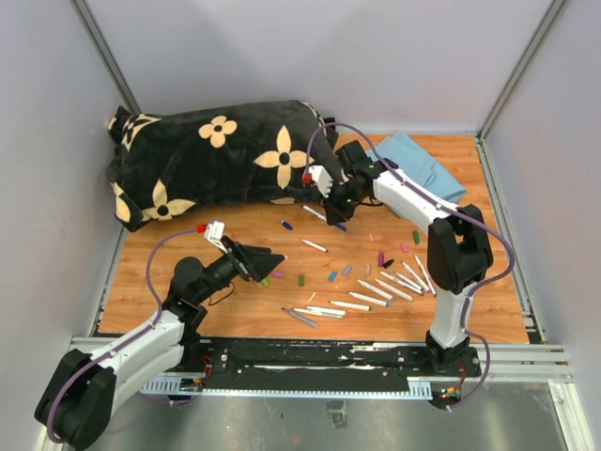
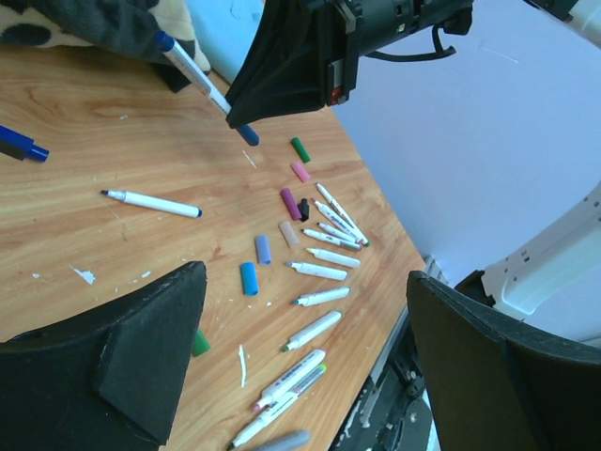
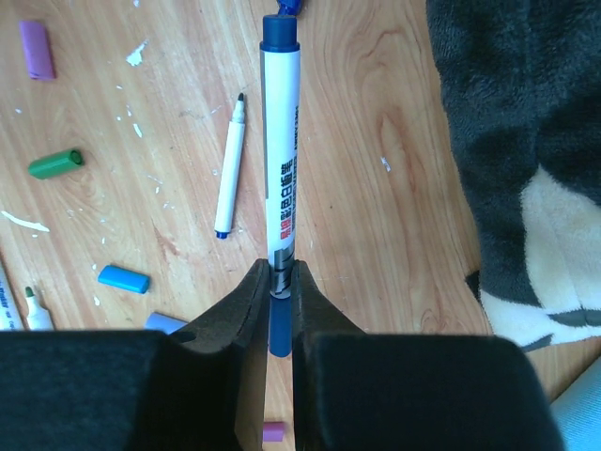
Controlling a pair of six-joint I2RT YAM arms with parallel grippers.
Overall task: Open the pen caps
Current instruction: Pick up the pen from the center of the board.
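Note:
My right gripper is shut on a white-barrelled pen with a blue cap at its far end and a blue end behind the fingers. The top view shows that gripper holding the pen above the table, in front of the cushion. My left gripper hovers open over the boards, nothing between its fingers. Loose pen caps lie scattered: green, pink, purple, lavender, blue. Several uncapped white pens lie at the table's front right.
A black cushion with cream flowers fills the back left. A blue cloth lies at the back right. One uncapped pen lies alone mid-table. White walls close in on three sides; the table's metal edge runs along the front.

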